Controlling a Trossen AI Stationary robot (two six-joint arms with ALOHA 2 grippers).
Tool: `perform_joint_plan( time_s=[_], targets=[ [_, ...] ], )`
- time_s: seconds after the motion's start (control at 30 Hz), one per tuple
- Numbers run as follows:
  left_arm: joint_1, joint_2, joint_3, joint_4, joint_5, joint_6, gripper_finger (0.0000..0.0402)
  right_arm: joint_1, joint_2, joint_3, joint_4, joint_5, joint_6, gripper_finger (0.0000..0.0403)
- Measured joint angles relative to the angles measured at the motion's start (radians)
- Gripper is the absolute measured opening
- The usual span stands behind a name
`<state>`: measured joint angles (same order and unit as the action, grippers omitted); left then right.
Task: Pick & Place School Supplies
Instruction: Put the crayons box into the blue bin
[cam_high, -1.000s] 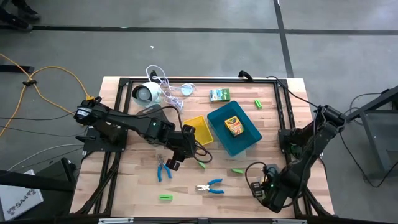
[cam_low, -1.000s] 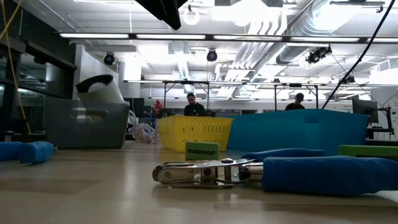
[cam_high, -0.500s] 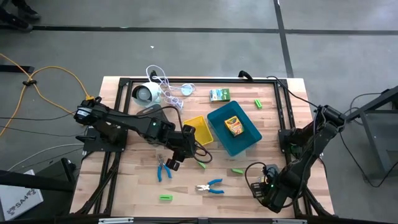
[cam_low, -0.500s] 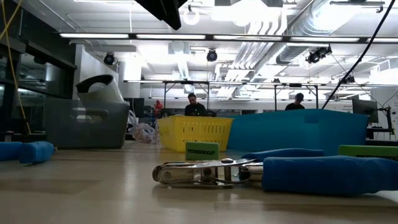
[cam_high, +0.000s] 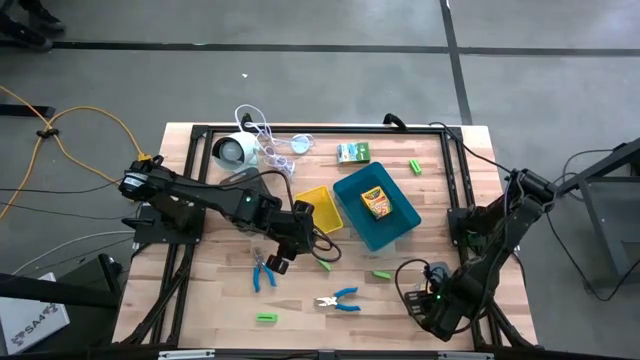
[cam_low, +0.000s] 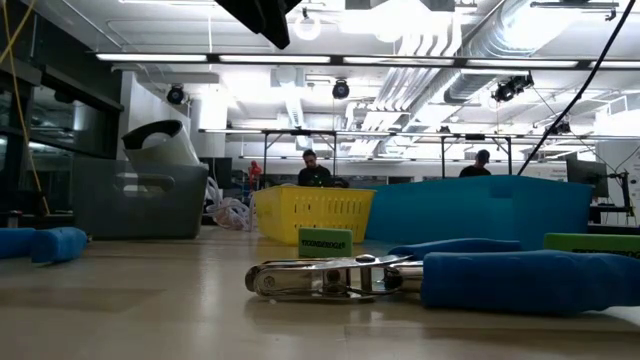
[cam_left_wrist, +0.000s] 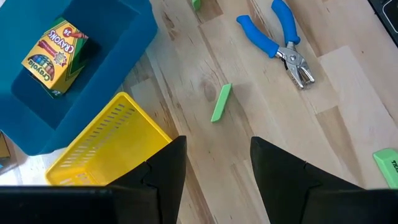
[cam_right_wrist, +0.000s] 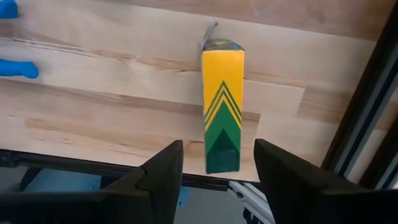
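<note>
Evidently aiming, the right gripper (cam_right_wrist: 214, 171) hovers with fingers spread over a crayon box (cam_right_wrist: 222, 109); the left gripper (cam_left_wrist: 214, 168), also spread, waits at the yellow tray's (cam_left_wrist: 102, 146) 6 o'clock.

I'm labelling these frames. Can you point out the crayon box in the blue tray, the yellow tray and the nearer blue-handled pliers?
crayon box (cam_left_wrist: 55, 55), left wrist view, printed top face.
yellow tray (cam_left_wrist: 109, 146), left wrist view, slotted wall.
blue-handled pliers (cam_left_wrist: 268, 42), left wrist view, one handle.

green blocks: 4 (cam_high: 265, 318) | blue-handled pliers: 2 (cam_high: 338, 299) | crayon boxes: 2 (cam_high: 376, 203) | green pack: 1 (cam_high: 353, 152) | trays: 2 (cam_high: 402, 226)
</note>
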<state>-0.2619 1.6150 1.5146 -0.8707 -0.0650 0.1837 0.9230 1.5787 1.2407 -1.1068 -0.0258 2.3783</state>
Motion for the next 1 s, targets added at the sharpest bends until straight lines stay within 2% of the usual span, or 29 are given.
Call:
perform_joint_plan(
  time_s=[0.4,0.77,1.0],
  targets=[
    [0.000,0.000,0.000,-0.017,0.000,0.000,0.0170,0.001,0.000,-0.109,0.117,-0.024,-0.001,0.0190],
    [0.000,0.000,0.000,-0.020,0.001,0.000,0.0170,0.000,0.001,-0.131,0.137,0.009,-0.002,0.0189],
    [0.000,0.000,0.000,-0.020,0.001,0.000,0.0170,0.000,0.086,-0.131,0.163,-0.034,-0.030,0.0189]
  ],
)
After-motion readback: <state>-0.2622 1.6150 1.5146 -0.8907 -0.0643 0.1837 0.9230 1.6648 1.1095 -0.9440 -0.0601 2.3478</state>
